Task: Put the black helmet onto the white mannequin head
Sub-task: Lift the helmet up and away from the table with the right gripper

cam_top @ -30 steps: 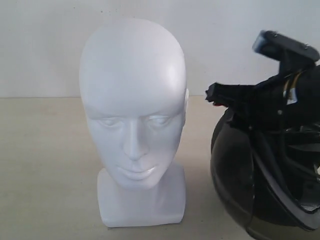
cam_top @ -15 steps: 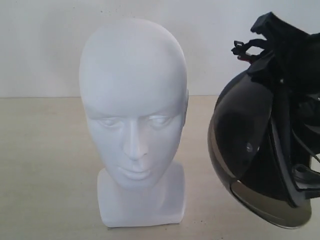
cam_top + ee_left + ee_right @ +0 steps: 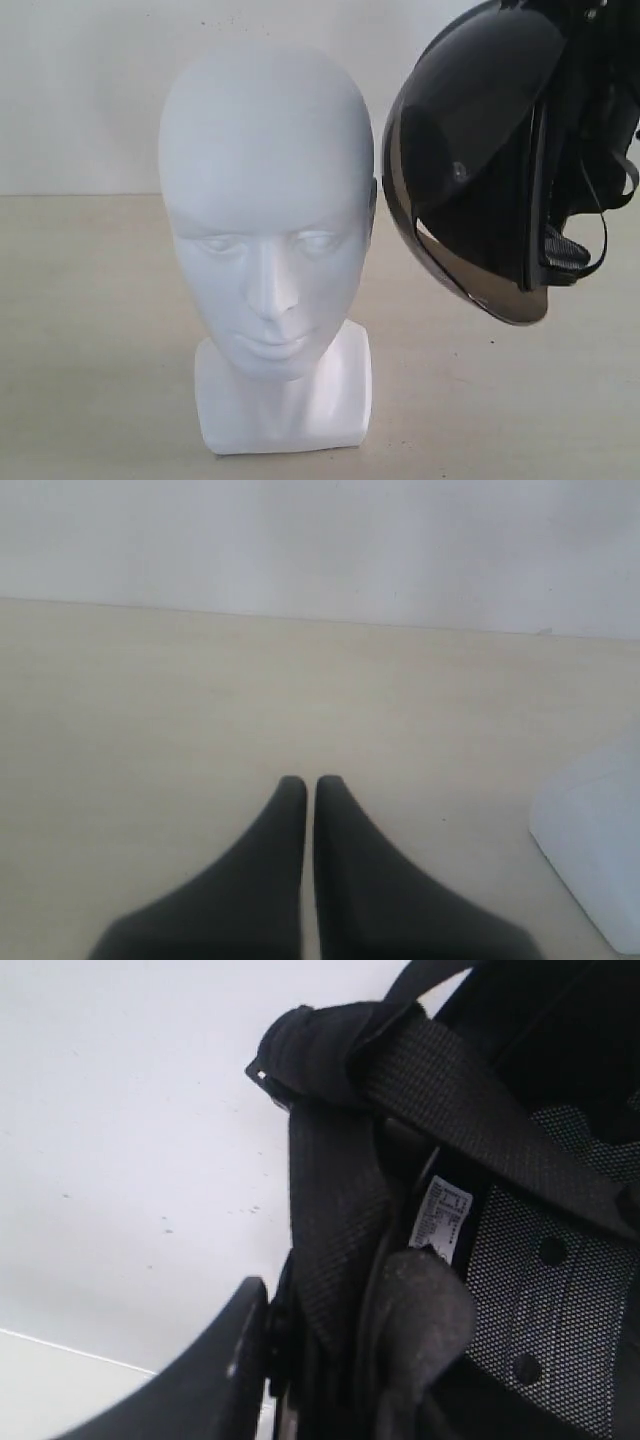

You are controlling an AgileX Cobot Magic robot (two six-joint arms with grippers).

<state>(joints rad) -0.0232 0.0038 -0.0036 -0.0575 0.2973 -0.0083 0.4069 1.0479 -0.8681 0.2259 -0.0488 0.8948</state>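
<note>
The white mannequin head stands upright on the table, facing the exterior camera; its base corner shows in the left wrist view. The black helmet hangs in the air at the upper right, tilted, its smoky visor close to the head's right side. My right gripper is shut on the helmet's rim and strap, with the mesh lining beside it; the gripper itself is hidden in the exterior view. My left gripper is shut and empty, low over the bare table.
A pale wooden table runs back to a white wall. The chin strap loops down on the helmet's right side.
The helmet has risen from the table at the right to head height and shifted left towards the mannequin head. The head has not moved.
</note>
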